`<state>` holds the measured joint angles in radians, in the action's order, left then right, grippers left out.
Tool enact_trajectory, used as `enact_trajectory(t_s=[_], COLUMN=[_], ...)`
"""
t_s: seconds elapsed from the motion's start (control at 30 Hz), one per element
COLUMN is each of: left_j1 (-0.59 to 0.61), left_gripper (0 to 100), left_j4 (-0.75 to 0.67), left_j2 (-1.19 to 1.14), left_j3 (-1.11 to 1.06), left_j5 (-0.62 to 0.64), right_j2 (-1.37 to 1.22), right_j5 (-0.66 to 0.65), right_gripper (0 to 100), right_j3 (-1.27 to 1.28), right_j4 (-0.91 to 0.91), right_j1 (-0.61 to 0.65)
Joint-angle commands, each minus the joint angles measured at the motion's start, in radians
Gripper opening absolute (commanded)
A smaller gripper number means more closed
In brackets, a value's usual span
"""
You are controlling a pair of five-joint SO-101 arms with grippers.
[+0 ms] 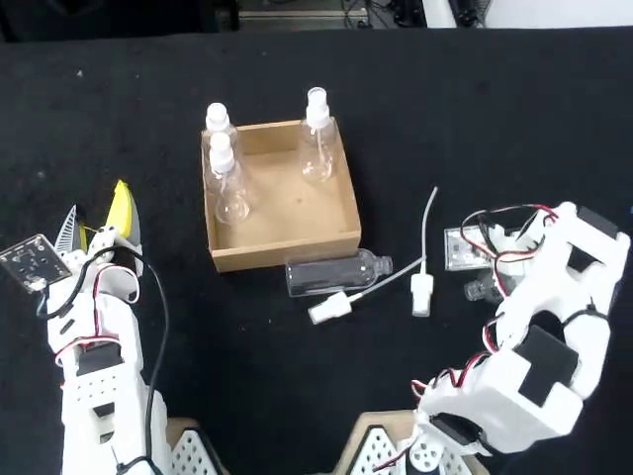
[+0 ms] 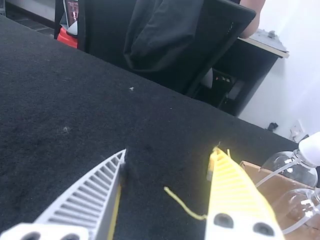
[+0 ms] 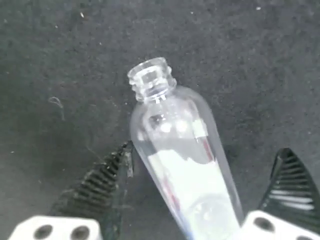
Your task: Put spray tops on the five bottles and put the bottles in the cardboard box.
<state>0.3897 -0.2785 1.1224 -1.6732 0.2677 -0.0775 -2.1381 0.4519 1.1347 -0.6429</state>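
Well spread, the right claw (image 3: 206, 150) straddles an uncapped bottle (image 3: 175, 145) lying on the black table (image 3: 60, 50) at the high view's lower right. Its fingers sit either side, and I cannot tell whether they touch. Three capped bottles (image 1: 229, 188) stand at the cardboard box (image 1: 287, 252) in mid-frame; a bare bottle (image 1: 336, 273) and two spray tops (image 1: 330, 308) lie just below it. The left claw (image 2: 169, 151) gapes at far left — holding nothing.
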Motion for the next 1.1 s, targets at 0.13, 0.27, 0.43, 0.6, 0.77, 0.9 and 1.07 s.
enact_trajectory(t_s=[0.13,0.27,0.43,0.6,0.77,0.9,1.07], left_j1=[-0.002,-0.002,-0.002,-0.002,-0.002,-0.002,-0.002], left_gripper=[24,24,24,24,24,24,24], left_j4=[0.005,0.005,0.005,0.005,0.005,0.005,0.005], left_j2=[-0.005,-0.005,-0.005,-0.005,-0.005,-0.005,-0.005], left_j3=[-0.005,-0.005,-0.005,-0.005,-0.005,-0.005,-0.005], left_j5=[-0.008,-0.008,-0.008,-0.008,-0.008,-0.008,-0.008], right_j2=[-0.076,-0.077,-0.084,-0.085,-0.085,-0.087,-0.087], right_j5=[0.061,0.404,1.002,1.138,1.137,1.125,0.925], right_gripper=[25.5,6.0,5.2,24.6,34.6,34.6,28.0], right_j3=[-0.064,-0.071,-0.101,-0.096,-0.102,-0.107,-0.094], right_j4=[-0.080,-0.137,-0.158,-0.132,-0.077,-0.098,-0.100], right_j1=[-0.008,-0.015,-0.051,-0.092,-0.083,-0.054,-0.063])
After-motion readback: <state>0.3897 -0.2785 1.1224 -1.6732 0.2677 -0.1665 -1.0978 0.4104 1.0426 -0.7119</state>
